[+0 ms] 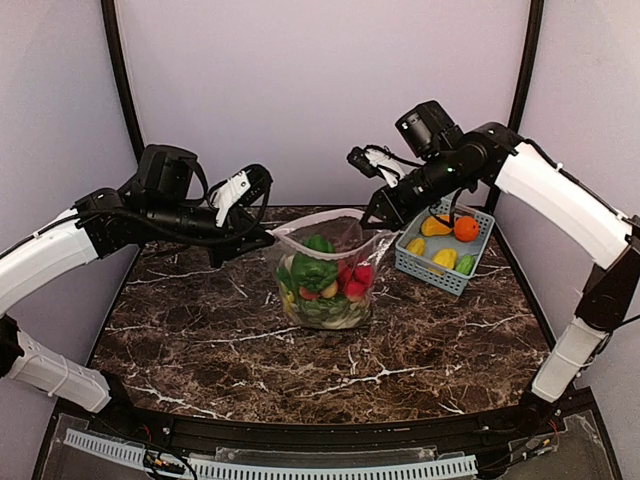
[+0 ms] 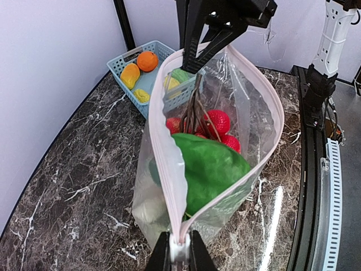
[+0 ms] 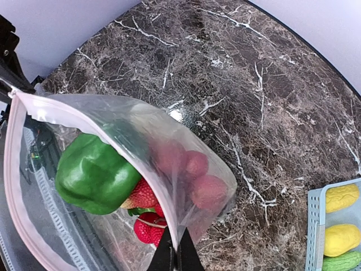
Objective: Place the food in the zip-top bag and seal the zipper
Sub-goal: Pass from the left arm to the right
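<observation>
Bag: I am holding a clear rectangular plastic zip-top bag [image 1: 325, 290] upright on the dark marble-patterned table [image 1: 200, 340], with its mouth gaping upward in a wide oval.
Left pincer: my left pincer [image 2: 180, 249] is clamping the bag's left end of the narrow pale pink zipper [image 2: 163, 164], fingers narrowed right down onto the strip.
Right pincer: my right pincer [image 3: 177, 251] is clamping the opposite end of the zipper, fingers pressed together on the plastic.
Food: the toy food is sitting inside the bag, with a glossy green plastic pepper [image 2: 211, 166] riding highest, not far beneath the mouth.
Step in hand: I judge the loading is done and I am setting up to seal.
Doing it well: I should be drawing the two ends apart, level, until both pink lips are lying flat against each other above the pepper. Then one pincer should be keeping tension while the other is pressing along the full width.
Counts in bag: one pepper and at least four red toy strawberries [image 2: 217, 121] are showing. The leafy green and yellow pieces underneath are too crowded to count.
Counts beside bag: one blue-grey slatted basket [image 1: 432, 270] is standing just right of the bag. It is holding five pieces: one orange, three yellow, one green.
</observation>
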You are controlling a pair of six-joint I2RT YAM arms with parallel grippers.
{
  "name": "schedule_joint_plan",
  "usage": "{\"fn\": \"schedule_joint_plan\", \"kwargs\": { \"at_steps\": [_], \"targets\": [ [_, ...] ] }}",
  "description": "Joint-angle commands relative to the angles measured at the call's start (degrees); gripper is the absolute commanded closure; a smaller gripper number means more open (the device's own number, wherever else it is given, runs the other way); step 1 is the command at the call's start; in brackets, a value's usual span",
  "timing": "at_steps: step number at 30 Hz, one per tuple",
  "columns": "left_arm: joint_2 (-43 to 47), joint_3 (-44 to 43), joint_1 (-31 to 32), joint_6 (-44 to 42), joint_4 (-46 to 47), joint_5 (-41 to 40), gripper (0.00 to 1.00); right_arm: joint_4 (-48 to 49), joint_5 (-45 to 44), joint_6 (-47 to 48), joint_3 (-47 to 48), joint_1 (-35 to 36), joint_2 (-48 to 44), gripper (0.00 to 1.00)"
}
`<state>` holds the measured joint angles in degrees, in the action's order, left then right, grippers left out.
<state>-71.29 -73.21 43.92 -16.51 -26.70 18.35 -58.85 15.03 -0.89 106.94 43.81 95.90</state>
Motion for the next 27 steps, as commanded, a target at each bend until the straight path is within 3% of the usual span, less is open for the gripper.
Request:
{"fn": "schedule_joint_plan", "kwargs": {
  "at_steps": [1,8,14,16,21,25,27],
  "targets": [
    [1.88,-0.18,-0.08,-1.03,-0.75,-2.04,0.99,-2.25,2.85,0.57,1.83,-0.31,-4.5,1.0],
    [1.62,-1.33,-0.08,-0.5,-1.97,-2.35,0.99,-2.74,5.09,0.54,-1.59,-0.31,-7.23,1.0],
    [-0.29,-2.43,-0.08,4.03,-1.7,3.73,0.99,-0.44,7.3,-0.38,-5.47,-0.35,-7.73,1.0],
    [-0.85,-2.6,-0.08,6.04,-1.69,5.32,0.92,-0.07,6.98,-0.96,-6.5,-0.46,-7.44,1.0],
    [1.72,1.53,-0.11,10.66,2.62,5.1,0.6,1.55,8.63,-1.69,-7.7,-0.83,-7.42,1.0],
    [6.31,9.03,-0.07,15.24,11.1,5.98,0.33,1.8,9.27,-1.83,-7.62,-1.14,-7.26,1.0],
    [8.3,12.83,-0.11,17.75,16.41,6.44,0.25,1.73,9.33,-2.07,-7.54,-1.31,-7.14,1.0]
  ]
}}
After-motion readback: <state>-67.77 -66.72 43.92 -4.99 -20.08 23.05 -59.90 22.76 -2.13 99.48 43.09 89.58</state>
